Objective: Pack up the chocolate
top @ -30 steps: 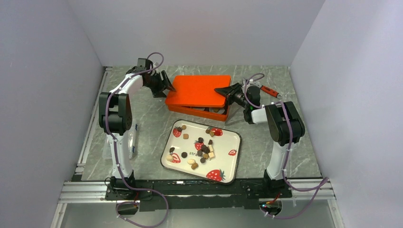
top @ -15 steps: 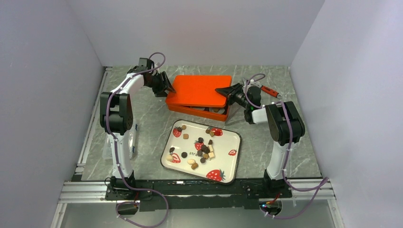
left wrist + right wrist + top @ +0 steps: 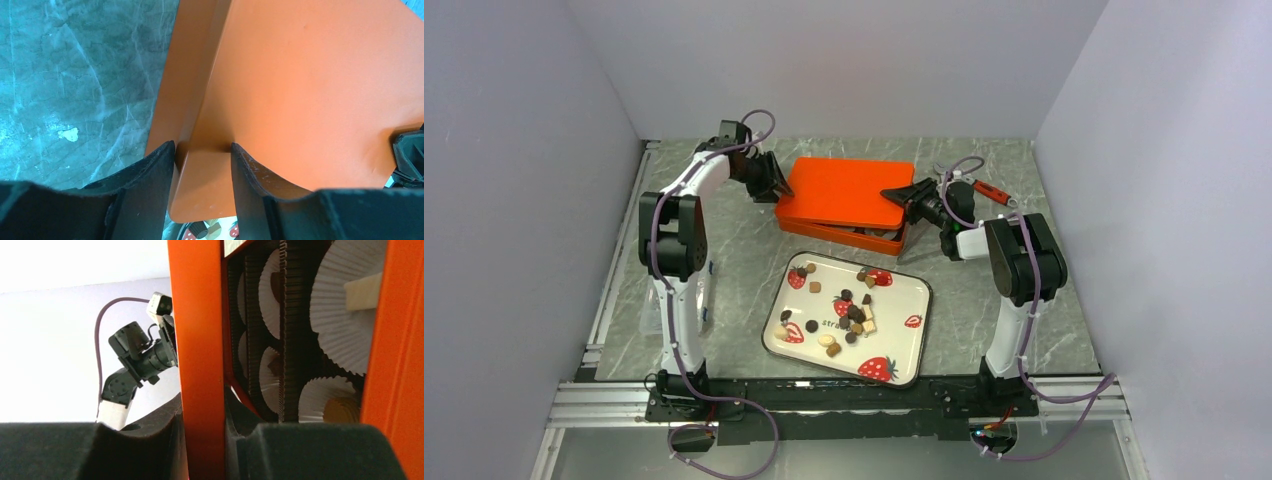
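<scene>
From my station I saw the left arm (image 3: 674, 230) risen from its base, bent at the elbow and reaching right across the far part of the table, its left gripper (image 3: 776, 185) at the left end of the orange lid (image 3: 844, 192). The left wrist view showed the two fingers (image 3: 150, 170) still open around the turned-down rim at that corner of the lid (image 3: 310, 90). The right arm (image 3: 1019, 260) mirrored it, folded at the elbow and reaching left, with the right gripper (image 3: 894, 192) at the lid's right end. Its own camera showed the fingers (image 3: 150, 425) pressed on either side of the rim (image 3: 200, 340). The lid hung over the orange box (image 3: 844, 234), leaving the near side uncovered. Through that gap I could see white paper cups (image 3: 340, 325) in dark dividers, a few with a piece in them, one cream (image 3: 362, 290) and one tan. Most of the chocolate (image 3: 854, 312) lay loose on the strawberry-printed tray (image 3: 909, 345), which sat near the arms, just in front of the box. A red-handled tool (image 3: 991, 192) lay at the far right. The table (image 3: 744, 260) was grey marbled stone, and plain pale walls (image 3: 844, 60) closed it in on three sides.
</scene>
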You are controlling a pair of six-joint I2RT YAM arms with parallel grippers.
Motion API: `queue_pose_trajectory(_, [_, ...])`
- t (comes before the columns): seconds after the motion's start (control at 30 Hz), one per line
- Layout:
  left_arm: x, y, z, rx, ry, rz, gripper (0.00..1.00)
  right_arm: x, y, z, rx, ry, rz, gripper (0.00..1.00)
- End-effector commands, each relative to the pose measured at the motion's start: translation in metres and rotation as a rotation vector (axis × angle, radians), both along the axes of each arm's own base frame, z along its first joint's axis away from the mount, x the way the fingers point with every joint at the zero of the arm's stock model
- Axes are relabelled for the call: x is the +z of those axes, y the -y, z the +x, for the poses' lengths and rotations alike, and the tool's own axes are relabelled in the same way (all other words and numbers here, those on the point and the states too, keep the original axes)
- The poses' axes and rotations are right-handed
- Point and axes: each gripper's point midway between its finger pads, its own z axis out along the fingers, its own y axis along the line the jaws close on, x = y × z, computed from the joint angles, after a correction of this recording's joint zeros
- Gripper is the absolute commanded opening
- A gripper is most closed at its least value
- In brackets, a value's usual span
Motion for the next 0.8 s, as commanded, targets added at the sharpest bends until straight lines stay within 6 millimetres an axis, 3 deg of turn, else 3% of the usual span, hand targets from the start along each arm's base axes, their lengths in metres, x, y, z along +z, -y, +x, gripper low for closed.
queue_pose_trajectory(0.0, [0.015, 0.013, 0.004, -0.044, 0.04, -0.012, 0.5, 0.021, 0.005, 0.002, -0.013, 0.077, -0.029, 0.26])
queue_pose_trajectory(0.27, [0.012, 0.014, 0.006, -0.045, 0.04, -0.001, 0.49, 0.015, 0.012, -0.001, -0.014, 0.064, -0.065, 0.28])
queue_pose_trajectory(0.53, [0.009, 0.015, 0.006, -0.046, 0.033, 0.008, 0.48, 0.008, 0.024, -0.005, -0.023, 0.042, -0.106, 0.42])
queue_pose_trajectory(0.77, [0.01, 0.016, 0.006, -0.047, 0.033, 0.008, 0.48, 0.001, 0.035, -0.009, -0.034, 0.019, -0.127, 0.45])
